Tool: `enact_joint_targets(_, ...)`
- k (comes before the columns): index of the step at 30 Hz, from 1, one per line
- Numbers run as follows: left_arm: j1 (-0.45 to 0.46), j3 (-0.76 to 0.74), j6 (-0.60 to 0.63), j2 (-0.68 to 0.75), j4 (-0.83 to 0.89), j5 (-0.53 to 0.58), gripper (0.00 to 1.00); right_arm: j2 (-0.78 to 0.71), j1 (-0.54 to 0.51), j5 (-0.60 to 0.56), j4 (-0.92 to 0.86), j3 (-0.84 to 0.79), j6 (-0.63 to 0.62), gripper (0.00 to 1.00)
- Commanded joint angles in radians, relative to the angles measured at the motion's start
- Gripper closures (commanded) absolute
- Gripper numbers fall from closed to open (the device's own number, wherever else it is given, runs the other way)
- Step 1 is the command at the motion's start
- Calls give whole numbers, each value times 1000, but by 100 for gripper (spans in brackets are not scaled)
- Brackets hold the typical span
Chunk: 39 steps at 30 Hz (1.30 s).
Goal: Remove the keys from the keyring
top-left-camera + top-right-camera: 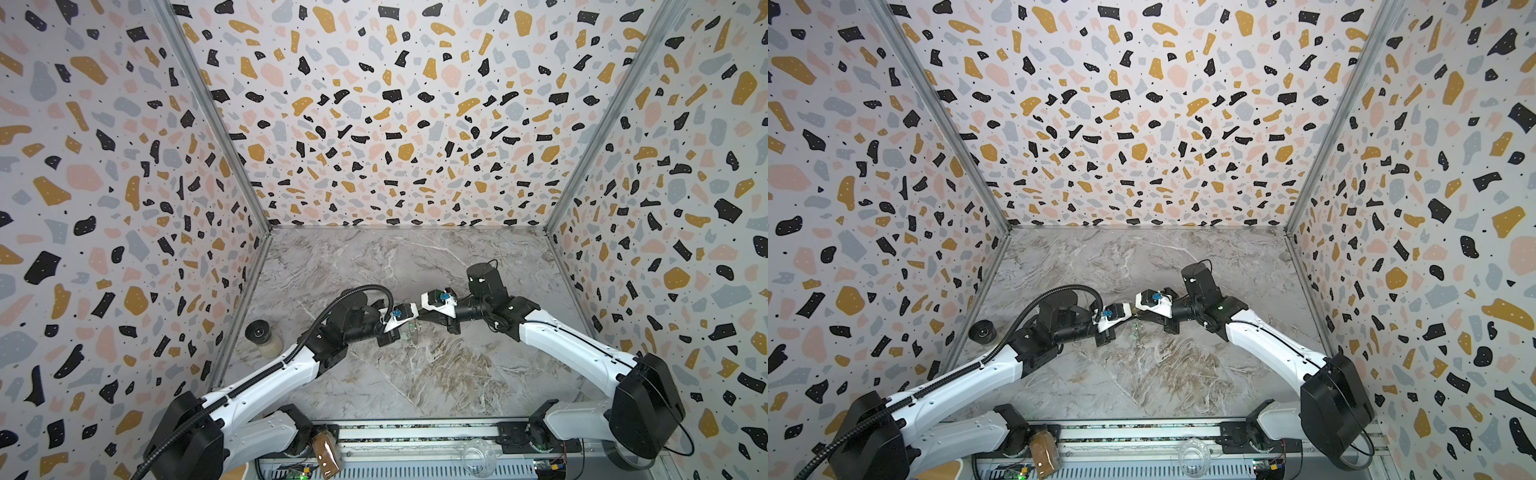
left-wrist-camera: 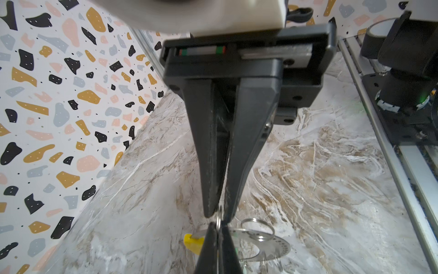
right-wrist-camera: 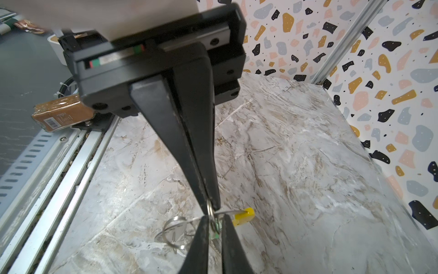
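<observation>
Left clamped on one split ring (image 2: 219, 220): left fingers (image 2: 206, 154) shut, right fingers (image 3: 173, 142) opening | keyring (image 2: 283, 246), keys (image 3: 216, 230) close by | jar (image 1: 268, 344) aside

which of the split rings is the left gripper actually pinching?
The split ring pinched edge-on at the tip of the left gripper, where the right gripper meets it. The loose ring beside it is clear of both, by the dotted keyring.

Dotted grey keyring (image 2: 282, 248) held aloft, keys (image 3: 216, 233) seemingly threaded on, one green-tagged.
</observation>
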State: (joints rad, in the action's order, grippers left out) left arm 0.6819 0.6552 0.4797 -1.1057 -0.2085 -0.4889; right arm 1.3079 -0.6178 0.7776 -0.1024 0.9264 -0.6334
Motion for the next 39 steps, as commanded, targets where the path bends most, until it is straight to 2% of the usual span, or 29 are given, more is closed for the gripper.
enact_joint_targets(1, 4, 23, -85, -5, -157, -80, 100, -102, 40, 2, 24, 24, -3, 73)
enact_joint_targets(5, 3, 11, -163, -12, -274, -125, 100, -191, 84, 10, 75, -22, 7, 67)
enact_joint_targets(9, 3, 19, -210, -30, -338, -167, 100, -235, 114, 21, 62, -29, 19, 67)
enact_joint_targets(18, -2, 22, -328, -96, -516, -238, 100, -246, 123, 79, 22, -50, 50, 74)
enact_joint_targets(21, -2, 29, -339, -110, -524, -255, 100, -260, 122, 91, 38, -71, 65, 77)
enact_joint_targets(32, -2, 32, -349, -116, -529, -282, 100, -274, 126, 140, 71, -106, 121, 75)
enact_joint_targets(39, -2, 37, -343, -123, -520, -289, 100, -268, 125, 163, 120, -116, 150, 78)
